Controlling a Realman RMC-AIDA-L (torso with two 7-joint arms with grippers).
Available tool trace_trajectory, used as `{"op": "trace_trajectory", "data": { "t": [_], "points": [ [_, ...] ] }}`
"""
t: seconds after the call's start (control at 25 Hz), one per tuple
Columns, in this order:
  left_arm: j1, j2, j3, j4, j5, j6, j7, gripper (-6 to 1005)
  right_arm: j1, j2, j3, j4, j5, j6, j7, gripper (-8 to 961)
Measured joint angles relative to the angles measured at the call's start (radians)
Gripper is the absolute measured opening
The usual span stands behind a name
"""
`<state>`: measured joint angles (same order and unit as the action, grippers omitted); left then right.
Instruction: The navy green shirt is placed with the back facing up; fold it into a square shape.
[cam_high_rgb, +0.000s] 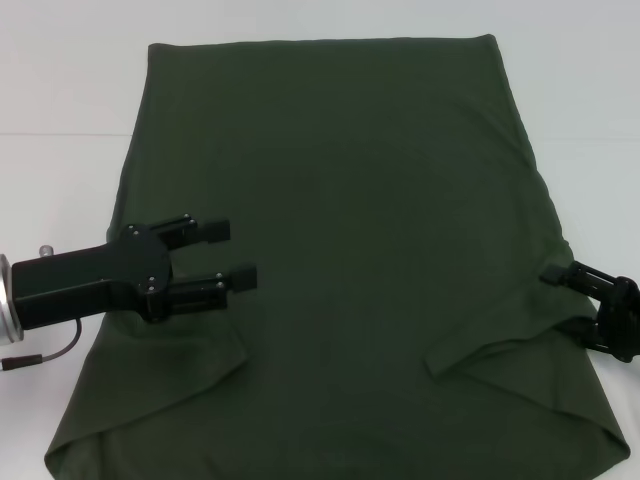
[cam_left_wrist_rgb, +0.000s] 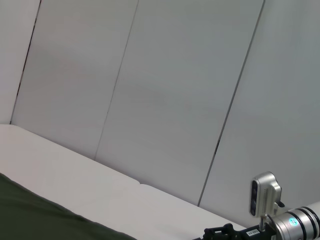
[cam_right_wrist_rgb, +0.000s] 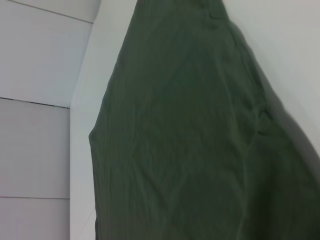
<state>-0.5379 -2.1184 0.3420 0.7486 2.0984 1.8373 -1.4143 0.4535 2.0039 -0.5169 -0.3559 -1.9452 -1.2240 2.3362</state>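
The navy green shirt (cam_high_rgb: 360, 220) lies flat across the white table (cam_high_rgb: 70, 90), its sleeves turned inward near the front. My left gripper (cam_high_rgb: 228, 253) hovers over the shirt's left side, open, with nothing between its fingers (cam_high_rgb: 213, 231). My right gripper (cam_high_rgb: 566, 300) sits at the shirt's right edge, open, its upper finger (cam_high_rgb: 556, 274) resting by the cloth's border. In the right wrist view the shirt (cam_right_wrist_rgb: 190, 140) fills most of the picture. A corner of the shirt (cam_left_wrist_rgb: 30, 220) appears in the left wrist view.
Bare white table surrounds the shirt at the back and both sides. Grey wall panels (cam_left_wrist_rgb: 165, 90) stand behind the table. The right arm's wrist with its camera (cam_left_wrist_rgb: 265, 197) shows far off in the left wrist view.
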Motion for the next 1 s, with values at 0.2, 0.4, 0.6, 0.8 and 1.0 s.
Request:
{"op": "trace_trajectory", "data": {
  "t": [0.2, 0.4, 0.6, 0.8, 1.0],
  "points": [
    [-0.002, 0.0, 0.0, 0.0, 0.0, 0.0, 0.001, 842, 0.009, 0.003, 0.0, 0.0, 0.0, 0.009, -0.004, 883],
    [-0.004, 0.0, 0.0, 0.0, 0.0, 0.0, 0.001, 841, 0.029, 0.004, 0.0, 0.0, 0.0, 0.015, -0.007, 869],
    [-0.005, 0.0, 0.0, 0.0, 0.0, -0.001, 0.002, 841, 0.051, 0.004, -0.007, 0.004, 0.0, 0.034, -0.008, 854],
    [-0.007, 0.001, 0.0, 0.0, 0.0, -0.002, 0.002, 841, 0.077, 0.004, -0.024, 0.006, 0.0, 0.045, -0.004, 840],
    [-0.006, 0.002, 0.0, 0.0, 0.0, -0.001, 0.002, 841, 0.073, 0.003, -0.039, 0.008, 0.0, 0.043, 0.007, 826]
  ]
}}
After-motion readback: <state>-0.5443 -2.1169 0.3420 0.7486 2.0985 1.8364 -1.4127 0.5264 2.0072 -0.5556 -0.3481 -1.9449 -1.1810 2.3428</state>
